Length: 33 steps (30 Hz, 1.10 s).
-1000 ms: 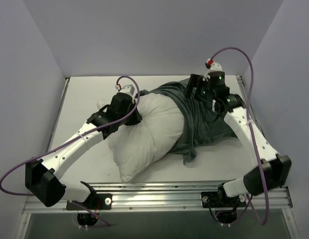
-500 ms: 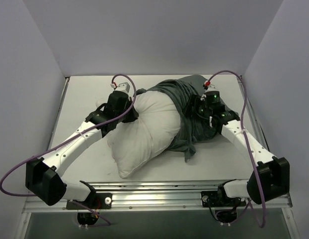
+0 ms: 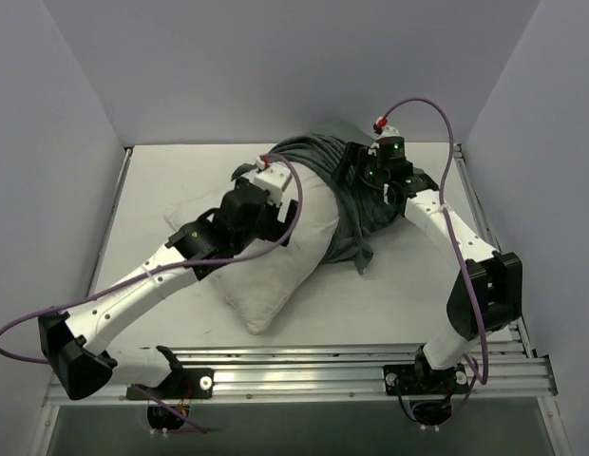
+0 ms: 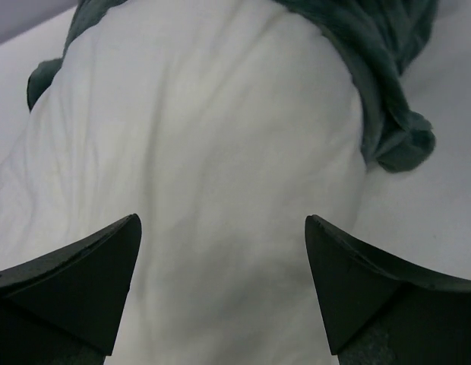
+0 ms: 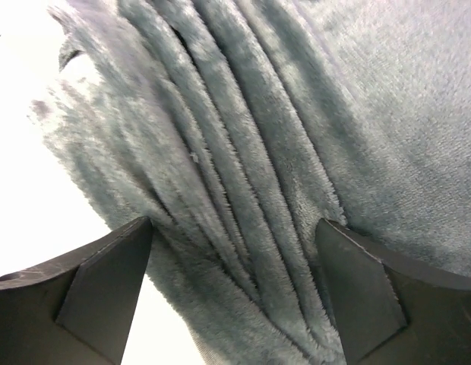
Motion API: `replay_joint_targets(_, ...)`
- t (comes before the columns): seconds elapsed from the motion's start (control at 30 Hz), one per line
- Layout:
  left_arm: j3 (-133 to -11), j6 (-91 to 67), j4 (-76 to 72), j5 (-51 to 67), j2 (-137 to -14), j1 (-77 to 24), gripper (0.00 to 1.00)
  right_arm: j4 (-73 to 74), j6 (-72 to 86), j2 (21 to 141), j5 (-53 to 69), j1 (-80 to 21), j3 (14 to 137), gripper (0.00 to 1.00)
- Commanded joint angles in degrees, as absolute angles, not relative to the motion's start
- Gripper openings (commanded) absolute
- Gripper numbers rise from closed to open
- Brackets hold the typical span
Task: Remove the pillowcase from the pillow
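The white pillow [image 3: 275, 280] lies slantwise on the table, its near half bare. The grey-green pillowcase [image 3: 356, 223] is bunched round its far end, and no striped face shows. My left gripper [image 3: 287, 217] hovers over the pillow's middle. In the left wrist view its jaws [image 4: 222, 228] stand wide open above the pillow [image 4: 197, 137], with the pillowcase's rolled edge [image 4: 380, 68] ahead to the right. My right gripper [image 3: 354, 176] is at the far right, down on the bunched cloth. In the right wrist view it [image 5: 235, 228] is open, with pleated folds of pillowcase [image 5: 251, 137] lying between its fingers.
The white table [image 3: 161, 190] is bare to the left of the pillow. Walls close in on the left, back and right. An aluminium rail [image 3: 304, 366] runs along the near edge by the arm bases. Purple cables loop over both arms.
My left gripper has let go of the pillow's left edge, opened wide and risen a little, turning almost in place. My right gripper has moved down and slightly left, and the pillowcase is still bunched round the pillow's far end.
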State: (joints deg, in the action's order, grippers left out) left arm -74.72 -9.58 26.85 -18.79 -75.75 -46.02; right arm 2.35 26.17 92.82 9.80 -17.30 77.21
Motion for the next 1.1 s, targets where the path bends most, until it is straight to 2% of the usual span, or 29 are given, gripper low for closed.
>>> replay_joint_targets(0.0, -73.22, 1.65, 23.91, -25.83, -72.86, -55.51, 0.96, 7.9, 24.87, 88.16, 7.74, -17.14, 81.03, 0.86)
replay_joint_targets(0.23, -73.21, 6.07, 21.44, -40.58, -82.42, -70.73, 0.94, 16.52, 25.14, 79.99, 0.18, -15.91, 79.55, 0.93)
replay_joint_targets(0.33, -75.23, 5.71, 21.88, -47.71, -88.67, -73.2, 0.94, 17.4, 25.84, 76.39, 0.18, -14.07, 76.39, 0.94)
replay_joint_targets(0.5, -74.27, 5.1, 19.52, -54.82, -95.7, -73.39, 0.94, 17.32, 27.07, 70.85, -1.32, -9.32, 69.54, 0.96)
replay_joint_targets(0.77, -77.6, -1.04, 25.65, -62.47, -108.79, -72.16, 0.94, 16.79, 26.28, 69.17, 1.48, -7.56, 67.15, 0.97)
replay_joint_targets(0.8, -78.3, -3.93, 28.45, -63.45, -109.85, -71.46, 0.99, 15.92, 26.37, 69.0, 1.84, -7.56, 66.97, 0.97)
replay_joint_targets(0.87, -80.15, -6.23, 31.54, -63.98, -112.22, -70.49, 0.88, 14.95, 26.45, 68.47, 2.98, -7.47, 66.01, 0.97)
replay_joint_targets(0.9, -80.42, -7.72, 31.9, -64.25, -112.76, -69.79, 0.67, 14.25, 26.46, 68.38, 3.34, -7.47, 65.74, 0.97)
replay_joint_targets(1.0, -81.12, -9.31, 32.95, -63.9, -113.38, -69.08, 0.33, 13.62, 26.54, 67.94, 4.3, -7.21, 65.22, 0.97)
replay_joint_targets(1.03, -81.47, -9.66, 33.31, -63.9, -113.12, -68.82, 0.15, 13.54, 26.46, 67.77, 4.48, -7.21, 65.21, 0.97)
replay_joint_targets(1.07, -81.91, -9.67, 33.48, -63.55, -112.07, -68.73, 0.08, 13.36, 26.28, 67.33, 4.66, -7.12, 65.21, 0.97)
